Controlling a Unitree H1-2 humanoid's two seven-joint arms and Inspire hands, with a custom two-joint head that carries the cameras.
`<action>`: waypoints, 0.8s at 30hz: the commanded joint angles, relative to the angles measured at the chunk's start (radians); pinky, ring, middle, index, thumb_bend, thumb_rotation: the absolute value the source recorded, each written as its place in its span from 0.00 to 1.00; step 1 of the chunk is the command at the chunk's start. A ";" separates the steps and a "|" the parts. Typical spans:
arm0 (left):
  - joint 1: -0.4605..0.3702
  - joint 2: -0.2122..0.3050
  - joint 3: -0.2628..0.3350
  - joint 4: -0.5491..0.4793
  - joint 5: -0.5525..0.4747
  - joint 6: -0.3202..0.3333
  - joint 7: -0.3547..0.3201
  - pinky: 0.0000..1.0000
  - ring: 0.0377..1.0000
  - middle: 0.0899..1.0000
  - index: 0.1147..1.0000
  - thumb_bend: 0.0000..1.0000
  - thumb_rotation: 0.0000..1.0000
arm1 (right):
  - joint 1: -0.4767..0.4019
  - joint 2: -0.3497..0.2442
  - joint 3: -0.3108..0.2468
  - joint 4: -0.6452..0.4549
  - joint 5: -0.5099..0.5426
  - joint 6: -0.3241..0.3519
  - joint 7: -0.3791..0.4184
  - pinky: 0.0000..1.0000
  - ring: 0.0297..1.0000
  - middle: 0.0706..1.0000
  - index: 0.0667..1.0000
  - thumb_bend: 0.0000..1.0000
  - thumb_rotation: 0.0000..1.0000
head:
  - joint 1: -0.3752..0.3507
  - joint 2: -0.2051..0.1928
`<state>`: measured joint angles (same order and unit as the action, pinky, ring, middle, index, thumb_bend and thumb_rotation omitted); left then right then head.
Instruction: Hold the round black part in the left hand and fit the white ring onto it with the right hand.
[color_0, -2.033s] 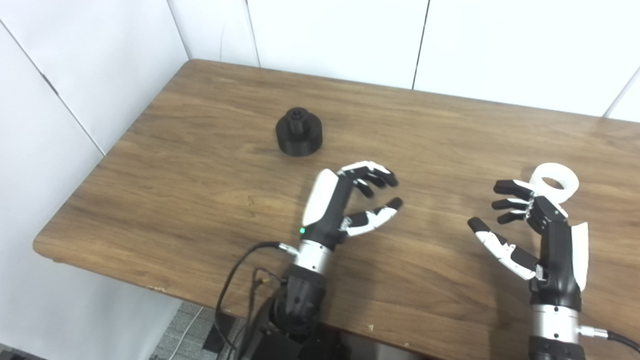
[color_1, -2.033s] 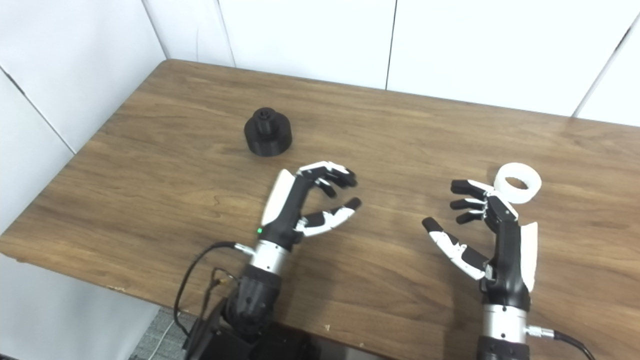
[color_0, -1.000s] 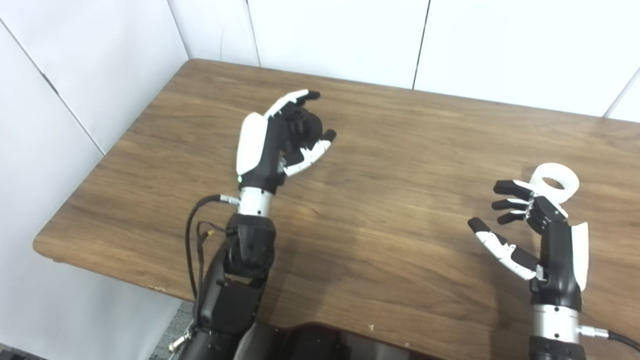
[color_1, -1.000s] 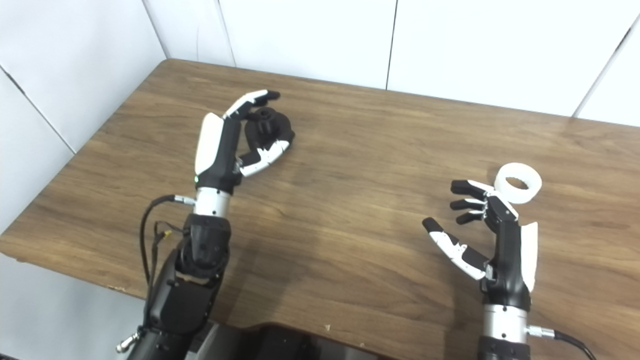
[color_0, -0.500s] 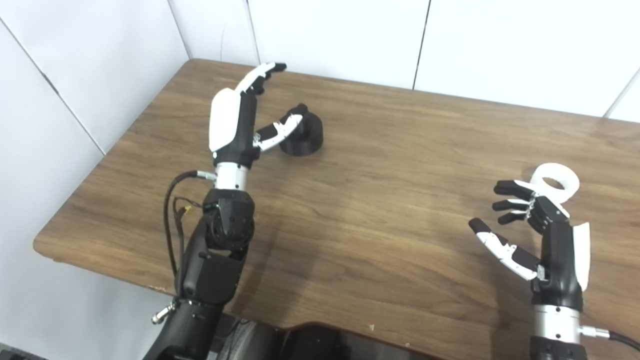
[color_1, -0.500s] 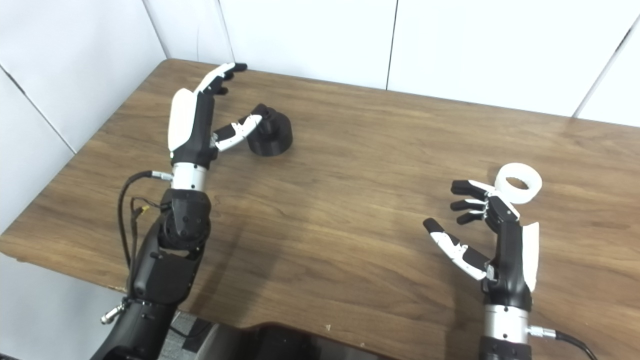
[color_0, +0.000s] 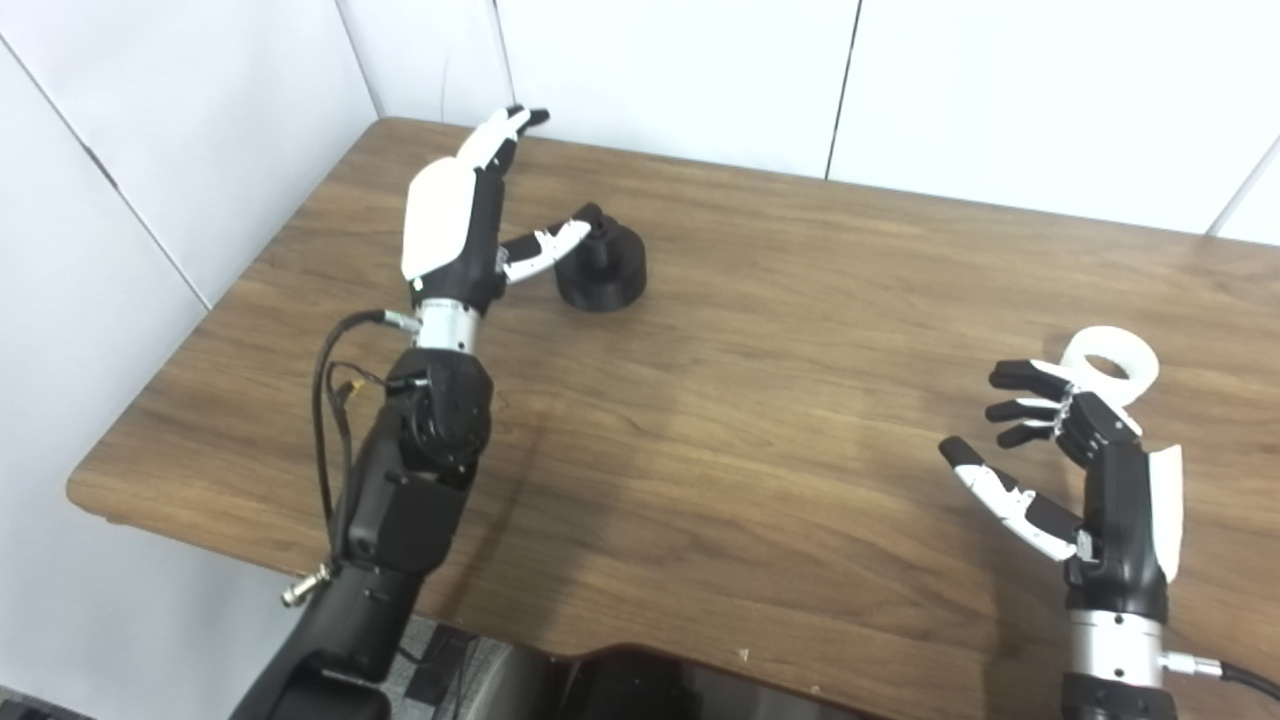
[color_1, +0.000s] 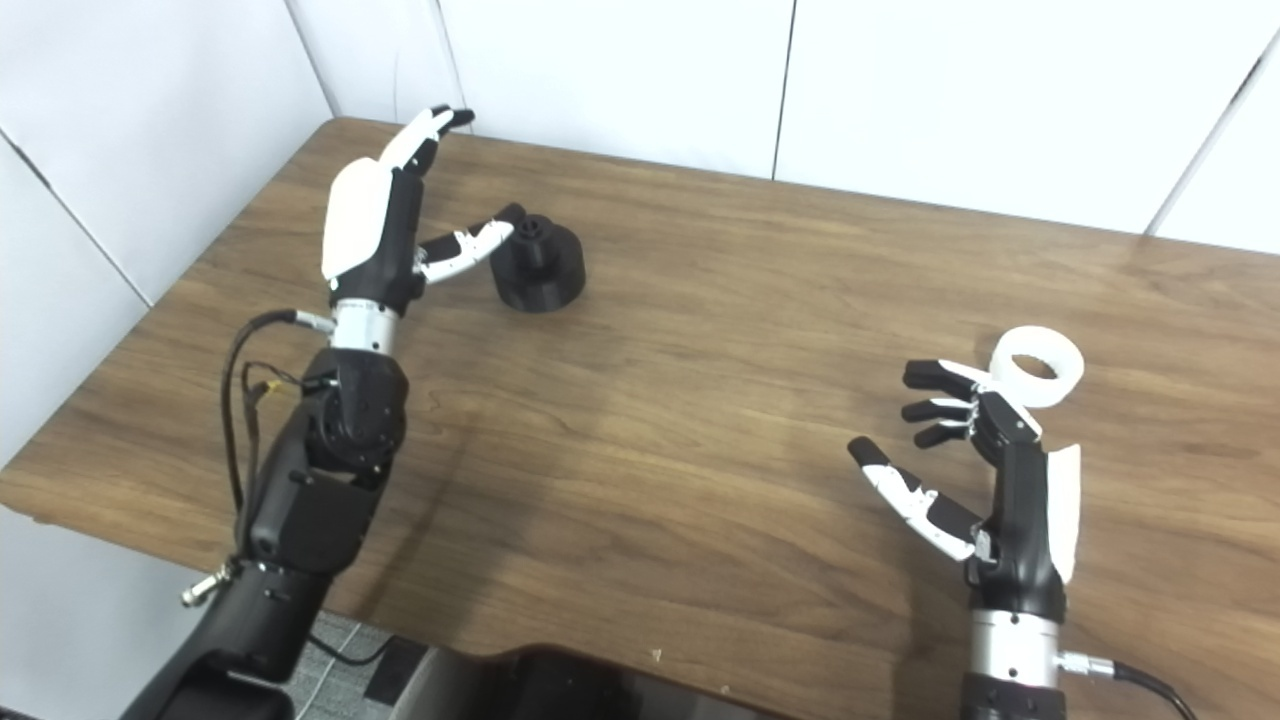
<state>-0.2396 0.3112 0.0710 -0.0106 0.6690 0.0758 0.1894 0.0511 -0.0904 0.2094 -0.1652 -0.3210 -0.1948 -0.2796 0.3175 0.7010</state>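
Round black part (color_0: 600, 265): a wide disc with a narrower knob rising from its centre, standing upright on the wooden table (color_0: 760, 330), toward the far left corner. Nothing grips it.

Left hand (color_0: 455, 220): raised just left of the black part, fingers spread and pointing up and away toward the wall, holding nothing. Its thumb (color_0: 545, 242) reaches out sideways toward the knob; whether the tip touches the knob cannot be told. A black cable (color_0: 330, 400) loops beside the forearm below the wrist.

White ring (color_1: 1037, 366): a short, thick-walled band lying flat on the table with its opening upward, near the right edge and well apart from the black part. Not fitted on anything.

Right hand (color_1: 985, 470): just in front of the ring, palm facing left, fingers curled loosely and apart from the thumb, empty. The ring sits just behind its dark fingertips (color_1: 925, 390); contact cannot be told.

Surround: white panelled walls (color_0: 680, 70) behind the table.
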 joint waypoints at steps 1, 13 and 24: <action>-0.049 0.038 -0.011 0.000 0.023 0.026 -0.017 0.86 0.99 0.99 0.91 0.83 0.50 | 0.026 0.024 -0.029 0.045 -0.005 -0.032 -0.004 0.44 0.55 0.63 0.63 0.66 0.16 | 0.000 0.001; -0.063 0.087 -0.088 0.010 0.117 0.161 -0.094 1.00 1.00 1.00 0.94 1.00 0.63 | 0.024 0.017 -0.029 0.048 0.008 -0.054 0.013 0.45 0.57 0.65 0.64 0.67 0.15 | -0.001 0.005; -0.076 0.131 -0.146 0.005 0.138 0.229 -0.201 1.00 1.00 1.00 0.89 1.00 0.67 | 0.025 0.027 -0.033 0.047 0.002 -0.050 0.008 0.46 0.58 0.65 0.63 0.66 0.12 | -0.004 0.008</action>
<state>-0.2671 0.4086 -0.0719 0.0177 0.7821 0.2976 -0.0124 0.0511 -0.0915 0.2039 -0.1618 -0.3143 -0.2248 -0.2691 0.3129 0.7072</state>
